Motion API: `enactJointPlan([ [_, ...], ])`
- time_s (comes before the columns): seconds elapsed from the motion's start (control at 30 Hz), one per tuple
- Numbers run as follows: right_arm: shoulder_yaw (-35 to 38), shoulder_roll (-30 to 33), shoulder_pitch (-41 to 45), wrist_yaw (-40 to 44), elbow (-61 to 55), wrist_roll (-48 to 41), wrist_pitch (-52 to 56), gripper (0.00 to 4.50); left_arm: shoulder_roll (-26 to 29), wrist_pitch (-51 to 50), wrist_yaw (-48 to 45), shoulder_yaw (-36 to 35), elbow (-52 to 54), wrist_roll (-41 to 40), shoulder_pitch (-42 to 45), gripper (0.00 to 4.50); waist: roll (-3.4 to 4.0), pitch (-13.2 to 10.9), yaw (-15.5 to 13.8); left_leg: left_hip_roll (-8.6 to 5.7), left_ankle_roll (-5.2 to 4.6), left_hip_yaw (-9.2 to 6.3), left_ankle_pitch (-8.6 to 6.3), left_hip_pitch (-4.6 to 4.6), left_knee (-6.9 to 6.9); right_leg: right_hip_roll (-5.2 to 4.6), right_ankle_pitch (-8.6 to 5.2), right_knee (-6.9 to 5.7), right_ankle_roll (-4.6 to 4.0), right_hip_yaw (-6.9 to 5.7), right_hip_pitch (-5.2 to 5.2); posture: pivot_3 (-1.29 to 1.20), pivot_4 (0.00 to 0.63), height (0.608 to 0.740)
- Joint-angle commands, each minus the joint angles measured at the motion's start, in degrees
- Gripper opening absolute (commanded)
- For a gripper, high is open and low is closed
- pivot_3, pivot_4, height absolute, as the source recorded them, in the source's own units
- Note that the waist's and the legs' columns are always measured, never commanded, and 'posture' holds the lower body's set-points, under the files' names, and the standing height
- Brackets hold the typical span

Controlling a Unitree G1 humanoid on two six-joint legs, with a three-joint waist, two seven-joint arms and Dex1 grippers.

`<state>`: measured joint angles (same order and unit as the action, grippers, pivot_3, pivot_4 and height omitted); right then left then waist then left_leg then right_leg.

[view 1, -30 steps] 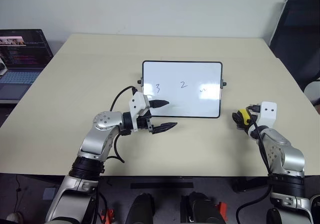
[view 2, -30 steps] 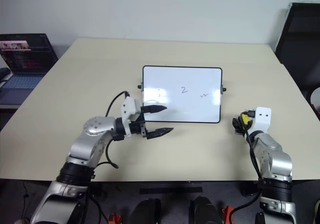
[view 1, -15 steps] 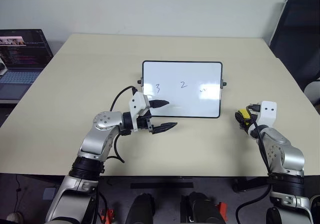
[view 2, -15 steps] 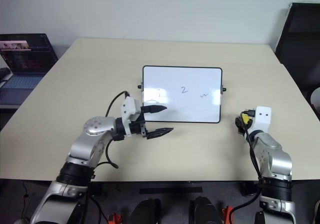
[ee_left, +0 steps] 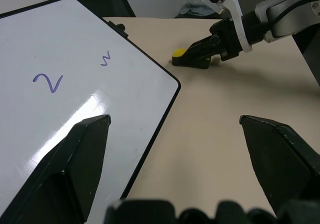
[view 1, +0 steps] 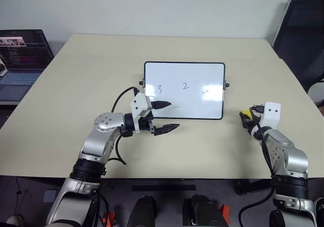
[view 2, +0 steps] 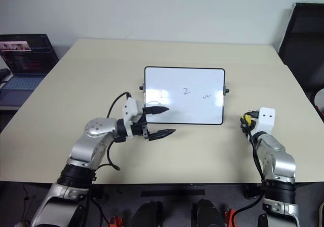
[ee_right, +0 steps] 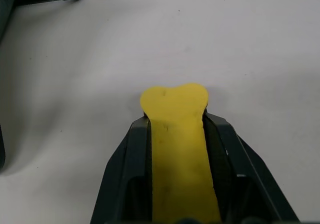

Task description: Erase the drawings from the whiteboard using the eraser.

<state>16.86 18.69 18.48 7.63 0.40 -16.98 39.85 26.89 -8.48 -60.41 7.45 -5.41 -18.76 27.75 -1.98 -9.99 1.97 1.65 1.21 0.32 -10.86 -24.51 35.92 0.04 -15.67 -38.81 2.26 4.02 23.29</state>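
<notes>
The whiteboard (view 1: 184, 104) stands at the table's middle. On it are the drawings: a "3" (view 1: 159, 89), a "2" (view 1: 186, 85) and a faint squiggle (view 1: 205, 91). My left gripper (view 1: 171, 116) is open and points right at the board's lower left corner, with one finger before the board and the other over the table in front of it. Right of the board, my right gripper (view 1: 247, 117) is shut on the yellow eraser (ee_right: 175, 104), which is squeezed narrow between the fingers (ee_right: 125, 164). The eraser (ee_left: 179, 53) rests low on the tabletop.
An open laptop (view 1: 20, 54) sits on a side surface at the far left. A black chair (view 1: 304, 34) stands behind the table's right corner. The beige table (view 1: 101, 70) has free room all round the board.
My right gripper has closed from wide open onto the yellow eraser. The left arm and the board have not moved.
</notes>
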Motion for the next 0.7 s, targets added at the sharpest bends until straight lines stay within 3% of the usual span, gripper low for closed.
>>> enactJointPlan([
  [0.03,0.91,0.25,0.95,-0.33,-0.8,-0.02,-1.47,1.1,0.28,-0.03,0.29,-0.96,1.94,-0.07,1.31,4.5,0.0,0.0,0.0,0.0,0.0,0.0,0.0,0.0,0.0,0.0,0.0,0.0,0.0,0.0,0.0,0.0,0.15,0.74],
  [0.33,-3.58,1.7,4.2,-0.4,-4.83,5.39,-10.5,1.1,-1.77,3.28,9.31,-2.07,-0.38,4.91,1.23,4.5,0.01,-0.01,0.08,0.0,0.0,0.0,0.0,0.01,0.01,0.0,0.0,-0.02,0.0,0.01,0.0,0.0,0.15,0.74],
  [0.7,-9.1,-3.27,9.5,-0.66,-5.6,7.7,-16.48,1.1,-7.09,4.49,20.83,-1.18,0.66,10.07,-0.69,4.5,0.01,-0.01,-0.03,0.0,0.0,-0.02,0.0,0.0,0.01,-0.02,0.01,-0.04,0.01,0.0,0.0,0.0,0.15,0.74],
])
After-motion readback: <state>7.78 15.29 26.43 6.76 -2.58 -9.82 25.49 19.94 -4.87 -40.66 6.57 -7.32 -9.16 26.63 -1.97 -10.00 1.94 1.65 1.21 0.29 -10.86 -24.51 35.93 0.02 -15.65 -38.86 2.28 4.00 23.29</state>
